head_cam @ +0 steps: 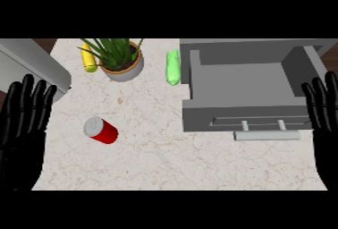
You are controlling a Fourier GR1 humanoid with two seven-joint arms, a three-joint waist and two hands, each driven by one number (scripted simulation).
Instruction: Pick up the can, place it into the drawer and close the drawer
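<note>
While both hands rest open at the edges, we have the red can (101,130) on the counter (165,165) left of centre, well apart from either hand. Left hand (25,114) at the left edge, right hand (323,109) at the right edge just beside the drawer (244,117); fingers straight, pointing up. Drawer is pulled open, handle (267,135) facing us. At the back we see a potted plant (122,67), a yellow corn cob (88,61) and a green item (173,67).
</note>
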